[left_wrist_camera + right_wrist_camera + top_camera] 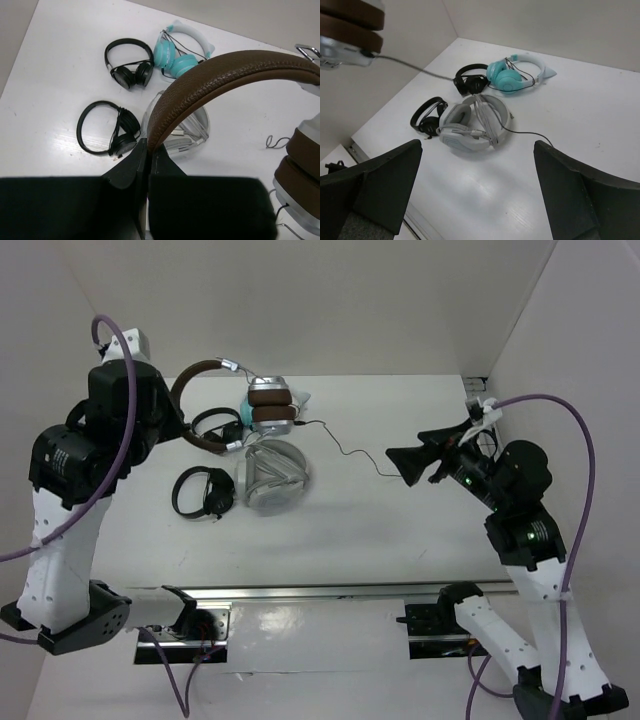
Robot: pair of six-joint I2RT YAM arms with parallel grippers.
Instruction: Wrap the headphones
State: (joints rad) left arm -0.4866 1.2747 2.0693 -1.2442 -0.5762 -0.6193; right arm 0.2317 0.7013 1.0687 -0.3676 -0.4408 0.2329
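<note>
Left gripper (147,150): clamped on the brown headband (225,70).
Headphones (272,408): hanging above the table's (400,530) far-left part.
Right gripper (410,465): wide open, empty, toward the right edge.
Cable (345,449): thin, limp, likely to snag; pinch it gently mid-run.
Headband feel: probably stiff, a firm hold.

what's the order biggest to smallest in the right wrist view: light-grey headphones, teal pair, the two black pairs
1. light-grey headphones
2. teal pair
3. nearer black pair and farther black pair: they look about alike, and the different distance from the camera makes ranking them unsure.
</note>
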